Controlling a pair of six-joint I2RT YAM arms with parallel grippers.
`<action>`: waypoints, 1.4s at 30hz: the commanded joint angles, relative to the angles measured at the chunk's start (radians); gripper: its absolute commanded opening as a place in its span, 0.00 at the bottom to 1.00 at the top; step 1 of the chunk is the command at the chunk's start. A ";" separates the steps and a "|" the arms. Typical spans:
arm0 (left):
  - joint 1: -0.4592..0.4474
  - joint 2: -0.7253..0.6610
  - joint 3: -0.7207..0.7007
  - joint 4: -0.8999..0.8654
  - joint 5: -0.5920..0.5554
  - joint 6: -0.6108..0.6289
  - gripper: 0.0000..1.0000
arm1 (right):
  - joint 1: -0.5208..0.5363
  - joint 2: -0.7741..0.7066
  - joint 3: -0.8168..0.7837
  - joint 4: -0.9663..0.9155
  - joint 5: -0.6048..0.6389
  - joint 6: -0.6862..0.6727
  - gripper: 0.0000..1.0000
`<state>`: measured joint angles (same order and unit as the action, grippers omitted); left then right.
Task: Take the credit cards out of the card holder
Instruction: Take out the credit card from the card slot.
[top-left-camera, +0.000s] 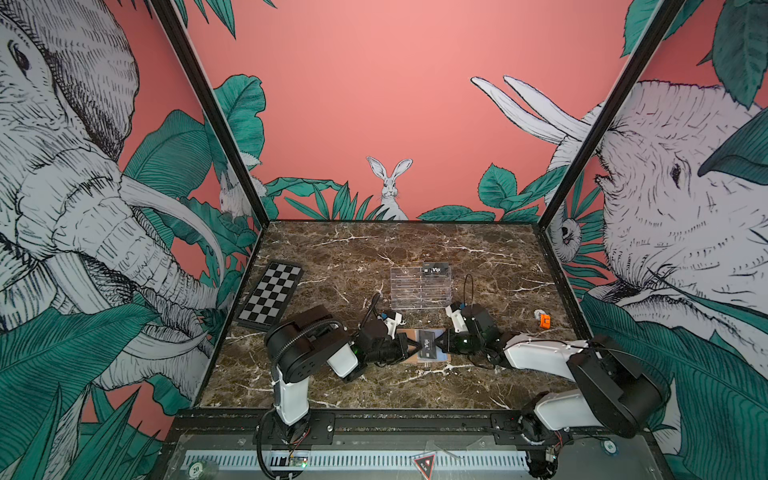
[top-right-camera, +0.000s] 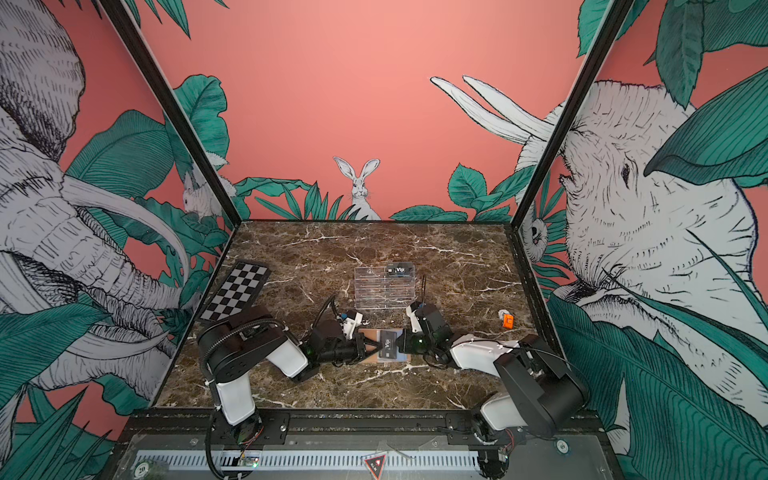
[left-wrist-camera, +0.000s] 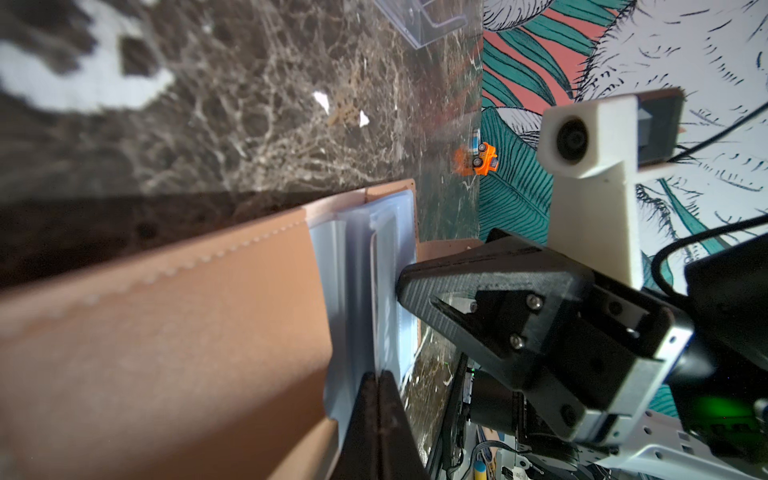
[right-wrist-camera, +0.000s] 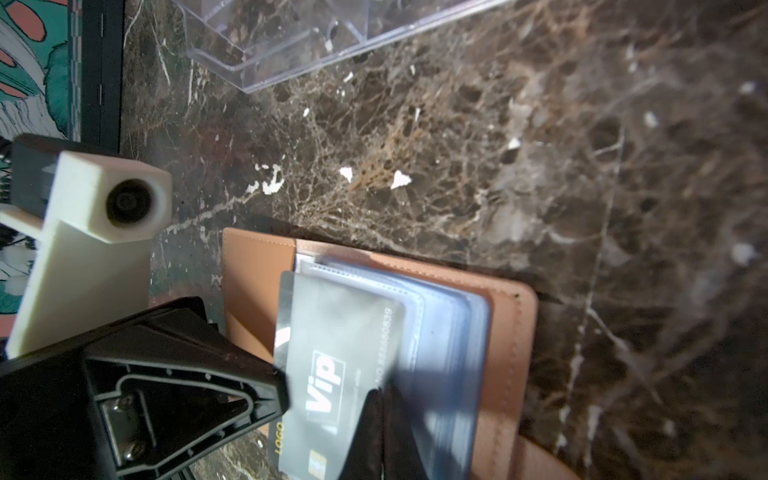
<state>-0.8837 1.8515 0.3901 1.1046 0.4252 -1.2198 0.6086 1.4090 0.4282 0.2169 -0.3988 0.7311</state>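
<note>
Low in the middle of both top views, flat on the marble table (top-left-camera: 374, 257): the card holder (top-left-camera: 409, 333), lying open. On top of it, a dark credit card (top-left-camera: 428, 345) with white "Vip", tucked in a clear sleeve (right-wrist-camera: 353, 299), one edge poking out. Left gripper (left-wrist-camera: 377, 395) pinched shut on the sleeve's edge. Right gripper (right-wrist-camera: 384, 415) pinched shut on the other edge. Hard to tell if either has the card itself. Higher up, a second card (top-left-camera: 435, 269) in the clear stand (top-left-camera: 419, 293). Chequered board (top-left-camera: 272, 297) far left, orange toy (top-left-camera: 545, 321) far right.
</note>
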 joint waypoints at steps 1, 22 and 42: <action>0.005 -0.013 -0.020 -0.019 -0.020 0.000 0.00 | 0.006 0.011 0.008 -0.075 0.033 -0.019 0.03; 0.005 -0.042 -0.054 -0.034 -0.045 0.009 0.00 | 0.007 0.023 0.017 -0.134 0.070 -0.041 0.00; 0.005 -0.063 -0.052 -0.058 -0.057 0.008 0.25 | 0.006 0.023 0.018 -0.133 0.064 -0.045 0.00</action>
<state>-0.8833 1.8153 0.3519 1.0824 0.3840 -1.2179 0.6098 1.4200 0.4557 0.1719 -0.3782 0.7025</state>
